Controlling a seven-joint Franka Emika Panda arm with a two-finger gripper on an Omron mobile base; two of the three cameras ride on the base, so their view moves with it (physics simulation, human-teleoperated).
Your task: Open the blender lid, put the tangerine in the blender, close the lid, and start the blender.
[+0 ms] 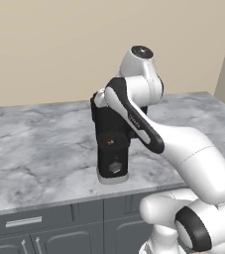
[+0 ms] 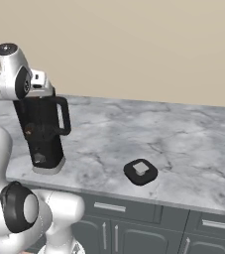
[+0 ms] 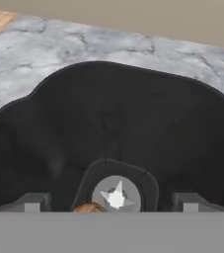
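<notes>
On the marble counter [image 2: 183, 134] the blender [image 2: 44, 134] stands upright, lidless, handle rightward; the claw [image 3: 114, 205] spread above, tangerine [image 3: 89, 208] inside.

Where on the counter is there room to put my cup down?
There is plenty of bare marble between the blender and the blender lid, and more behind the lid toward the wall and the counter's far end. It is crowded at the blender, where the robot's hand hangs over the open jar.
</notes>
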